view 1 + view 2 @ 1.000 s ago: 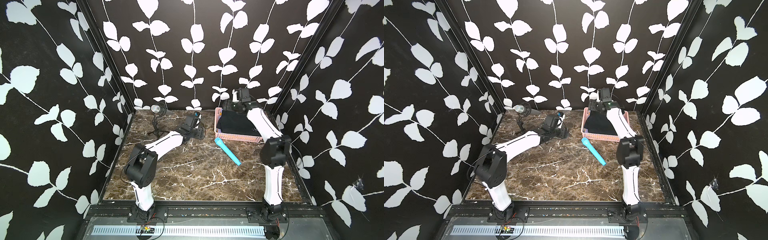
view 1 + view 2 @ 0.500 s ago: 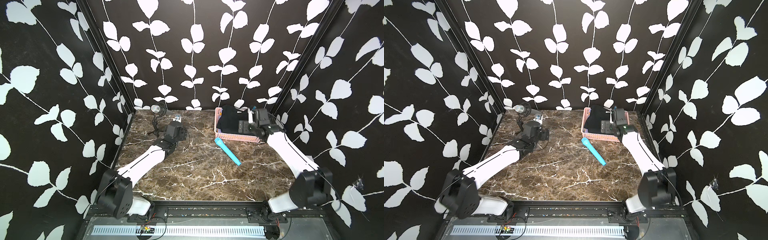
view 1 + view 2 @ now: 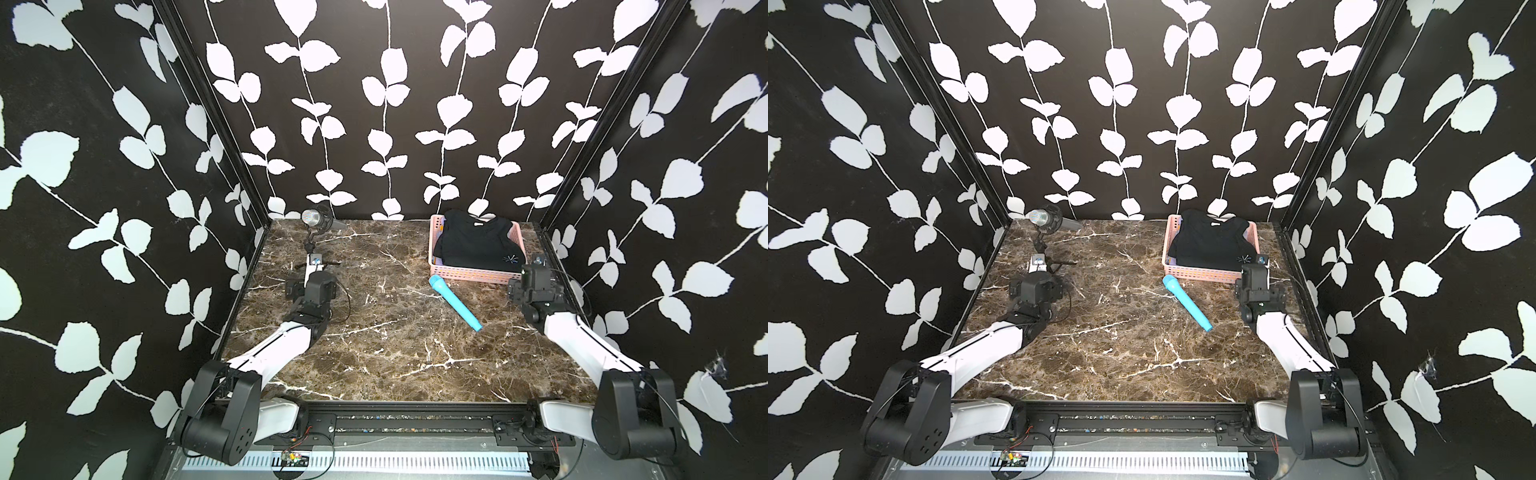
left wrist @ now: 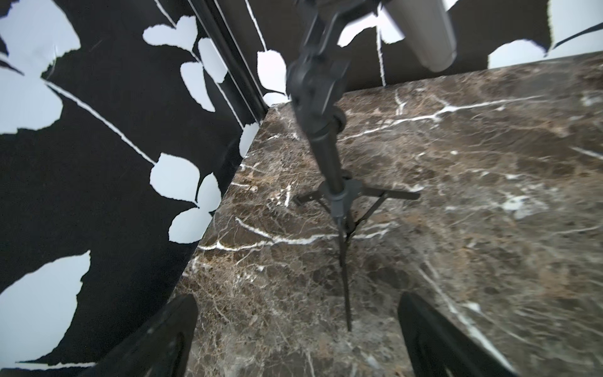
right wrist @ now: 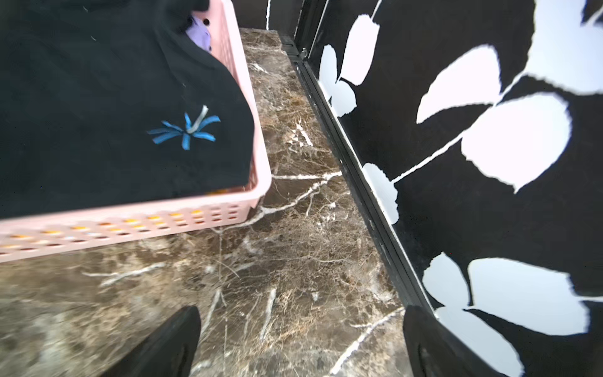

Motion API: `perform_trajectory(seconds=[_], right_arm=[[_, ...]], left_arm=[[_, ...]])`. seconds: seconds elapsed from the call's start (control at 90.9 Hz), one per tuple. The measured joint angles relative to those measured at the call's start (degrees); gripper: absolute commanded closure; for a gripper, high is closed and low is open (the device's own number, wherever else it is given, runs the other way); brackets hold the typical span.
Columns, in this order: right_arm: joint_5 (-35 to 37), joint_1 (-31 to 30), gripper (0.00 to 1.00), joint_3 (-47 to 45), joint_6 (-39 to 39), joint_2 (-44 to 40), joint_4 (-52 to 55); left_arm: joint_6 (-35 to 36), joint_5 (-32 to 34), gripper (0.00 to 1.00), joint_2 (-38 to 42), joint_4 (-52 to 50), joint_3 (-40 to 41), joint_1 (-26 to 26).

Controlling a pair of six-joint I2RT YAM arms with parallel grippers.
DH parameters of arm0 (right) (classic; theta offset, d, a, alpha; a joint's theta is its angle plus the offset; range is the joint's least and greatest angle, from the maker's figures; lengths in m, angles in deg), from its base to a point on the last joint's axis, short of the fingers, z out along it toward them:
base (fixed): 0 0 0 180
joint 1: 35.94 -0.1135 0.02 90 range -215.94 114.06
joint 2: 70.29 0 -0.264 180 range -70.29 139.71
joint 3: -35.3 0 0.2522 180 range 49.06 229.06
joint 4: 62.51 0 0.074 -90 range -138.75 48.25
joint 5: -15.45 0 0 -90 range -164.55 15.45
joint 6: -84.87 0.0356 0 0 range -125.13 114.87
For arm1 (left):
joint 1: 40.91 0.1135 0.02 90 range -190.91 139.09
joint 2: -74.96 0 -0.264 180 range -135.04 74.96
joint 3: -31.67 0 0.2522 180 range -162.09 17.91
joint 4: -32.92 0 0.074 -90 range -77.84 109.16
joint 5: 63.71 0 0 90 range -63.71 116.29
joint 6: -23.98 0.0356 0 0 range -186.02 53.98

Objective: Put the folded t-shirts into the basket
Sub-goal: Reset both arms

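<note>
Beside the basket [image 5: 130,225] — black t-shirt [image 5: 98,98] on top — right gripper [image 5: 300,315] hangs wide, empty.

No readable text, brand or number is found in any view. On the black t-shirt [image 3: 473,245] in the pink basket [image 3: 469,275], far right on the worktop [image 3: 374,332], only a blue starburst mark [image 5: 186,130] and a white neck tag [image 3: 479,223], too small to be read, are seen.
</note>
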Motion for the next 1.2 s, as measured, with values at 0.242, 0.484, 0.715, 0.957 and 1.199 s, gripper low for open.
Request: perform_trajectory(seconds=[0.242, 0.484, 0.715, 0.957, 1.199], right_arm=[[-2.38, 1.07, 0.01, -7.61, -2.73, 5.88, -16.81], [-8.41, 1.66, 0.01, -8.52, -3.8, 9.86, -26.45], [-14.05, 3.45, 0.01, -11.54, -3.63, 11.85, -34.73], [-16.59, 3.69, 0.02, -16.28, -3.69, 13.51, -45.9], [-16.48, 3.65, 0.01, -17.68, -3.69, 14.93, -48.81]], left_arm=[[3.28, -6.01, 0.02, -8.13, 11.67, 5.18, 3.65], [6.54, -12.2, 0.01, -9.77, 17.94, 5.38, 5.09], [7.02, -18.29, 0.02, -14.34, 26.38, 7.87, 8.92], [6.95, -26.77, 0.02, -16.17, 31.43, 8.2, 11.78], [6.51, -29.14, 0.01, -17.42, 31.87, 8.48, 12.5]])
